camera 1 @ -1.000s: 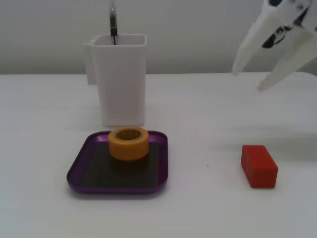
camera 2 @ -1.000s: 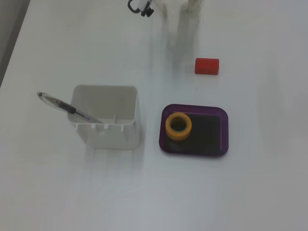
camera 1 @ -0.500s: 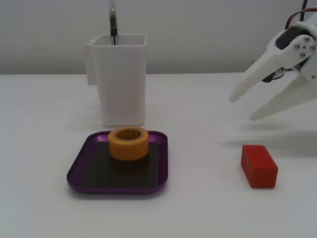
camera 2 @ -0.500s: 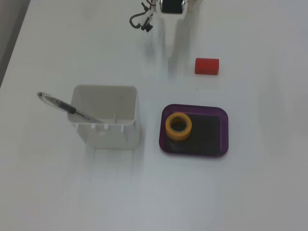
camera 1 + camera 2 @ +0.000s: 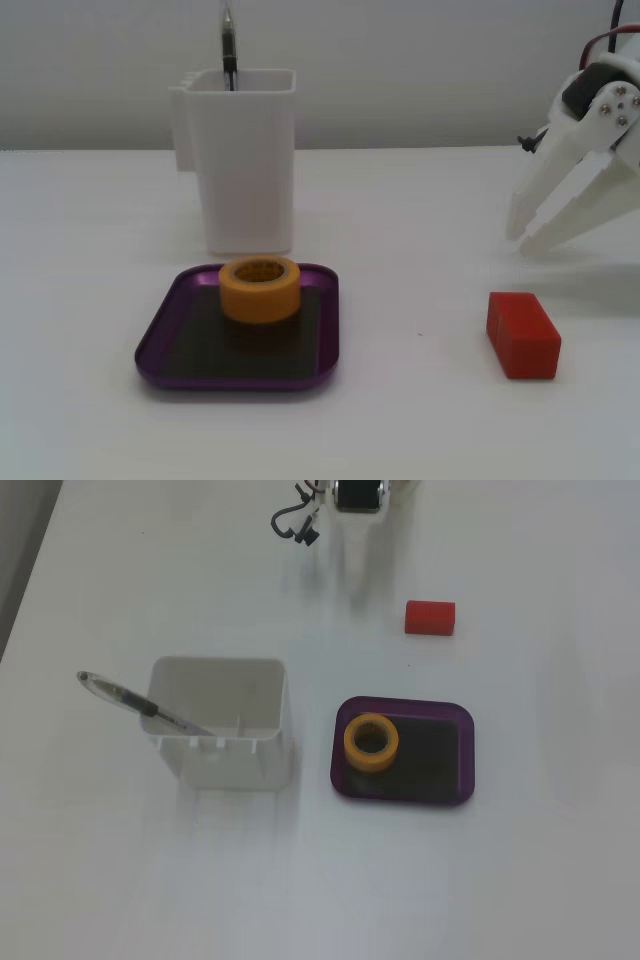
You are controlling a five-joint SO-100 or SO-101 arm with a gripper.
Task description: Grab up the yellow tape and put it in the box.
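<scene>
- Tape (image 5: 260, 288) (image 5: 371, 742), a yellow-orange roll, lies flat with its hollow centre facing up, inside the box (image 5: 165, 335) (image 5: 465, 750).
- It rests on the dark floor at the box's back edge in one fixed view, the end nearest the white container (image 5: 243, 160); in the other fixed view it sits in the box's left half, near the rim.
- Purple box lies on the white table (image 5: 420, 420) just in front of the container, close to it but apart.
- Gripper (image 5: 532, 232) hangs at the right edge of a fixed view, fingers pointing down and left, shut with nothing between them.
- Tape is well apart from the gripper, to its left and nearer the camera, with bare table between.
- A red block (image 5: 523, 334) (image 5: 430, 617) lies on the table below the gripper, apart from its tips and well to the right of the box.
- A pen (image 5: 140, 708) stands slanted in the container.
- In the other fixed view only a bit of the arm shows at the top edge; the fingers cannot be made out there.
</scene>
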